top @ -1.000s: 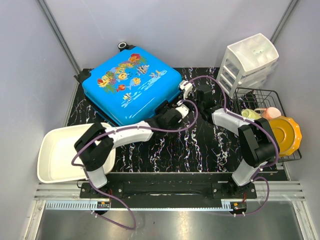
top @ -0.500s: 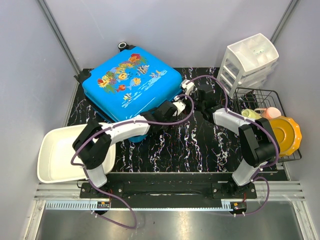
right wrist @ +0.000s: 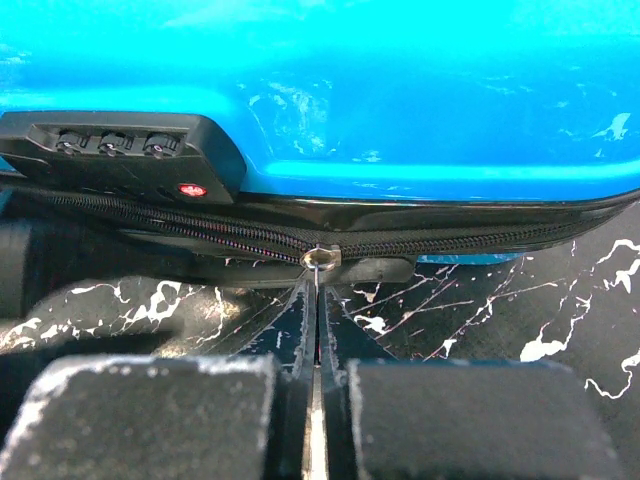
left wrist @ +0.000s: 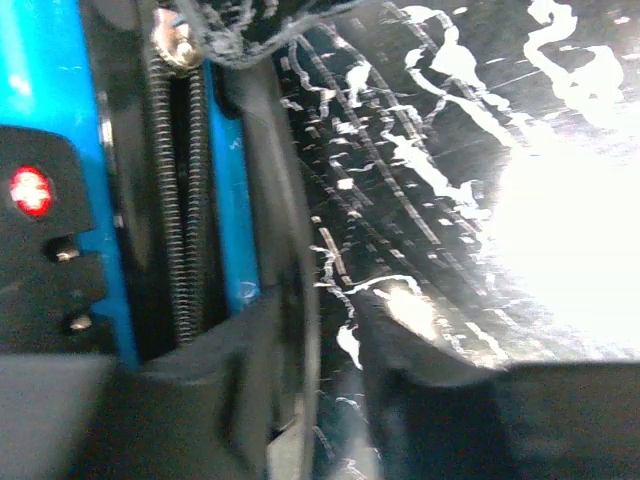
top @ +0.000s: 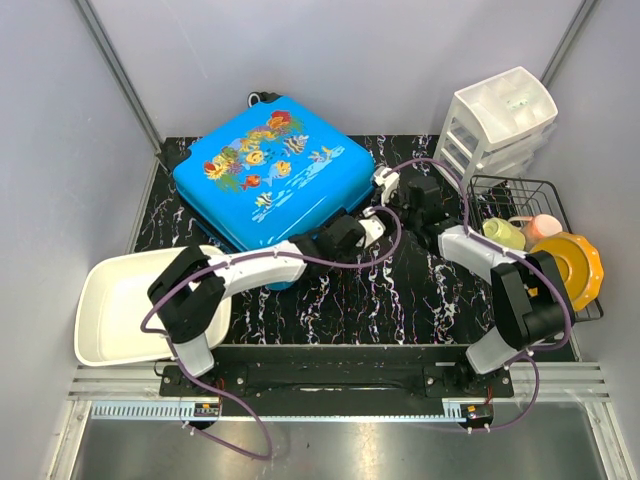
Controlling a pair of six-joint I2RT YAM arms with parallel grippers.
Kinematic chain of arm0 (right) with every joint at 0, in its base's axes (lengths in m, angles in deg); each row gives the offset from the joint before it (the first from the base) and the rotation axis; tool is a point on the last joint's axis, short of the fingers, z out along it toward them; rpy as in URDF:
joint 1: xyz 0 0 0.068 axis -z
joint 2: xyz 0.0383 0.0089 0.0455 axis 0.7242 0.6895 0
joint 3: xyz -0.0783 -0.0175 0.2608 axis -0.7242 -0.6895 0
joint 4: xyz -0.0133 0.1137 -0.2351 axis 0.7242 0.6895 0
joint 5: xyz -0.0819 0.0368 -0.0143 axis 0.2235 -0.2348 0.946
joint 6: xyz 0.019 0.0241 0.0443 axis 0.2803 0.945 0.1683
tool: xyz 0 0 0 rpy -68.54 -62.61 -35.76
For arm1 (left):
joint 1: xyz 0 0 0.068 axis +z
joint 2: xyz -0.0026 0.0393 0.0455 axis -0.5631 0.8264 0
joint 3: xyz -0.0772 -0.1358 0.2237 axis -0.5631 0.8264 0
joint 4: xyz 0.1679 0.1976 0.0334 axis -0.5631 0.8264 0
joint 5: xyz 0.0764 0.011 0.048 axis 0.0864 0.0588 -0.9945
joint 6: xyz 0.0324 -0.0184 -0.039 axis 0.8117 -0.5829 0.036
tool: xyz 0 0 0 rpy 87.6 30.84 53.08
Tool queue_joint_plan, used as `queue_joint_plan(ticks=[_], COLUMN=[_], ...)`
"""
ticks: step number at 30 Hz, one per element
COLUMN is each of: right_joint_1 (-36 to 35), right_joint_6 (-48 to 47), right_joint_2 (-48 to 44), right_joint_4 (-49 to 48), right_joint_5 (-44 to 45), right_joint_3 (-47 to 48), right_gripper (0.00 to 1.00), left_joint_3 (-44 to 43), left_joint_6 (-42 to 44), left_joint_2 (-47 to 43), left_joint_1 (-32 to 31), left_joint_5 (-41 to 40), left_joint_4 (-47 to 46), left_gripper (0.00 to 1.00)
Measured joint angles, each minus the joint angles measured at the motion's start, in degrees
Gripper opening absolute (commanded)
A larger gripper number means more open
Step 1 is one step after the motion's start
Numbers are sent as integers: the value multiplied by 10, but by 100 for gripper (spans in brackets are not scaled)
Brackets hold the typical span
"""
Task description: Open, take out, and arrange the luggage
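Here, right claw pinches the zip pull of the lid-down luggage; left claw grip unclear.

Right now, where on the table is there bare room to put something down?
The front-centre of the table, between the two arms and nearer than the luggage, is bare. A narrow strip also lies free between luggage and drawer unit. It is crowded at the luggage's right corner, where the left gripper and right gripper meet, and by the wire rack.
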Motion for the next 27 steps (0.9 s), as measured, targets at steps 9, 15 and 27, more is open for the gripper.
queue_joint_plan(ticks=[9,15,27], right_joint_1=[5,14,26], right_joint_6=[0,10,9], right_joint_2=[-10,-9,-8], right_joint_4=[3,2,-7], right_joint_5=[-3,0,3], right_joint_3=[-9,-9,-9], right_gripper=[0,0,0], left_joint_3=[-25,-63,-59], left_joint_6=[-59,-100,-53], left_joint_2=[17,57,71], left_joint_1=[-30,-37,-3], left_joint_5=[-14,-52,-34], left_joint_4=[28,61,61], left_gripper=[87,82,7])
